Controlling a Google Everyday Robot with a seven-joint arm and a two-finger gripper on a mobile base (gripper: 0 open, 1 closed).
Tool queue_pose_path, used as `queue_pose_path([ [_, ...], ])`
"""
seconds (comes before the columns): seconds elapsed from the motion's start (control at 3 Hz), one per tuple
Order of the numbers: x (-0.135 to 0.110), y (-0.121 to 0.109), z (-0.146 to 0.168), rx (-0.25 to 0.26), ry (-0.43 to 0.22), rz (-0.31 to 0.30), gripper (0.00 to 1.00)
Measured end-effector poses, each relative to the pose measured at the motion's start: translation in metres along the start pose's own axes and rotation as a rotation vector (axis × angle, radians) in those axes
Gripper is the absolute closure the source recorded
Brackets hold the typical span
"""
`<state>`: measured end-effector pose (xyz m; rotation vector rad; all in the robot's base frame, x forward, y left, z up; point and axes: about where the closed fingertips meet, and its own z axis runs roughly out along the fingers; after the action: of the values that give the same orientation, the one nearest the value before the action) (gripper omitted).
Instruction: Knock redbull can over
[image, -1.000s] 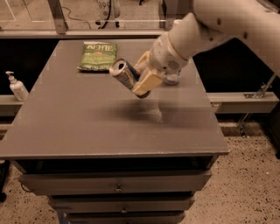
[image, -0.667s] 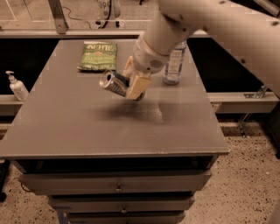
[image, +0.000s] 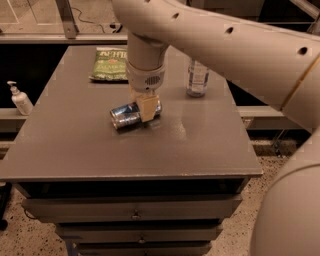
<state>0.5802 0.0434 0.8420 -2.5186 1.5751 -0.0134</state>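
The redbull can (image: 128, 115), silver and blue, lies on its side on the grey table (image: 200, 145), left of the middle, with its end facing left and toward the camera. My gripper (image: 146, 108) comes straight down from the arm above and is opening around the can's right half. One beige finger (image: 148, 107) crosses the front of the can; the other is hidden behind it.
A clear water bottle (image: 197, 77) stands at the back right, behind and to the right of the gripper. A green snack bag (image: 111, 63) lies at the back left. A white pump bottle (image: 20, 98) stands on a ledge left of the table. Drawers are below the tabletop.
The gripper has carried the tilted can left and down from the air. The can now lies on its side on the table.
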Motion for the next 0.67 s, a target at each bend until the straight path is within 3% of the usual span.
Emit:
queue_pose_path([
  [0.33,-0.0003,0.0006,0.0069,-0.019,0.082,-0.033,0.62],
  [0.67,-0.0004,0.0005,0.0062,-0.019,0.082,-0.033,0.39],
])
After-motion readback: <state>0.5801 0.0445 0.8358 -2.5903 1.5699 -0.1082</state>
